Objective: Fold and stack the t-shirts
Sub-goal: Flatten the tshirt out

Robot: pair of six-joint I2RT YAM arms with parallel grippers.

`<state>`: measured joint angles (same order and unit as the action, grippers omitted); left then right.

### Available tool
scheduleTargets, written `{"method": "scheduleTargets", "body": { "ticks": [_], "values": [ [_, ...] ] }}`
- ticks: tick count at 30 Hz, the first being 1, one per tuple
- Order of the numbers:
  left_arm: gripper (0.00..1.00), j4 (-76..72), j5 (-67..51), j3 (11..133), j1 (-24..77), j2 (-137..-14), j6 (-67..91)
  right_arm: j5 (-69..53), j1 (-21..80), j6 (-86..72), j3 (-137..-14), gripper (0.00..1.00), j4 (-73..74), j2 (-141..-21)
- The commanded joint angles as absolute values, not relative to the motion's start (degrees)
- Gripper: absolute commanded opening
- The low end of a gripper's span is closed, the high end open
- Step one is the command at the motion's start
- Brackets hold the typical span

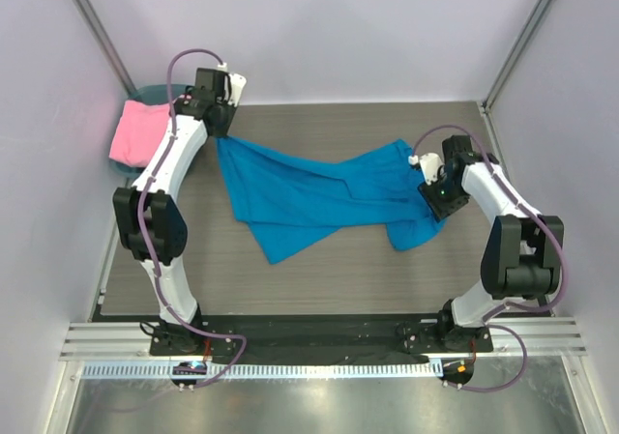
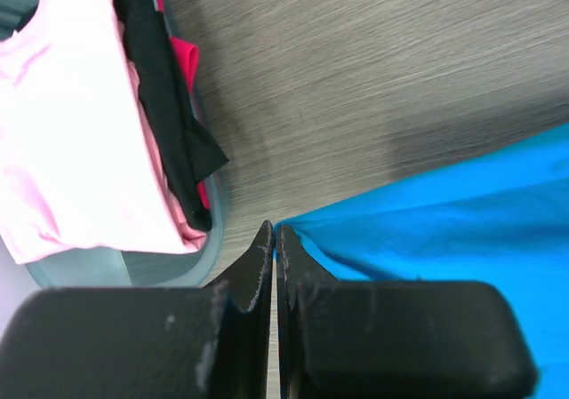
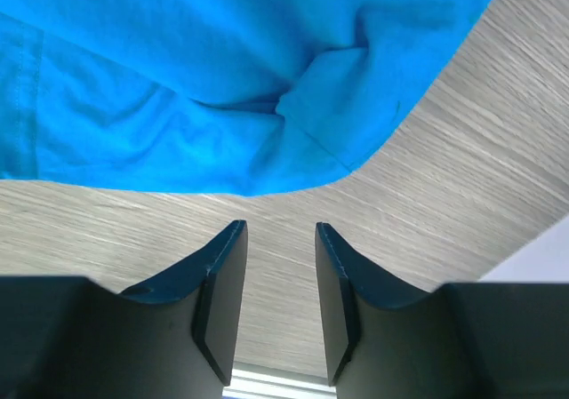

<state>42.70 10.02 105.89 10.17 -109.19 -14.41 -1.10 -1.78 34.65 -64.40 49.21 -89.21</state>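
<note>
A blue t-shirt [image 1: 319,197] lies spread and rumpled across the middle of the table. My left gripper [image 1: 223,132] is at the shirt's far left corner. In the left wrist view its jaws [image 2: 276,232] are shut, with the edge of the blue t-shirt [image 2: 444,212] pinched at the tips. My right gripper [image 1: 426,173] is at the shirt's right side. In the right wrist view it [image 3: 280,230] is open and empty over bare table, just short of the blue t-shirt's [image 3: 222,79] edge.
A teal basket [image 1: 147,94] stands at the far left corner with a pink shirt [image 1: 135,130] draped over it. The left wrist view shows the basket rim [image 2: 209,239] holding the pink shirt [image 2: 62,115] and a black garment [image 2: 164,88]. Walls enclose the table.
</note>
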Motion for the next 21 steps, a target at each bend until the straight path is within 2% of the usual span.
{"method": "scheduleTargets", "body": {
  "ticks": [1,6,11,14,15,21],
  "values": [
    [0.0,41.1,9.5,107.8,10.9,-109.6,-14.9,-3.2,-1.6,33.8,-70.6,0.43,47.8,-89.4],
    [0.0,41.1,9.4,107.1,11.6,-109.4,-15.1,-9.7,-0.5,34.1,-80.1,0.4,47.9,-94.9],
    [0.0,41.2,9.8,105.9,12.3,-109.2,-15.4,-12.5,2.5,33.6,-83.7,0.27,48.5,-103.9],
    [0.0,41.3,10.1,105.5,12.7,-108.7,-15.6,-15.5,2.8,33.9,-87.3,0.28,52.2,-109.4],
    [0.0,41.3,10.2,105.3,12.7,-108.6,-15.7,-16.3,2.9,34.2,-88.6,0.31,54.1,-110.6],
    [0.0,41.2,10.9,104.6,12.8,-108.5,-15.9,-17.1,3.3,35.0,-89.5,0.37,54.7,-112.0]
  ]
}}
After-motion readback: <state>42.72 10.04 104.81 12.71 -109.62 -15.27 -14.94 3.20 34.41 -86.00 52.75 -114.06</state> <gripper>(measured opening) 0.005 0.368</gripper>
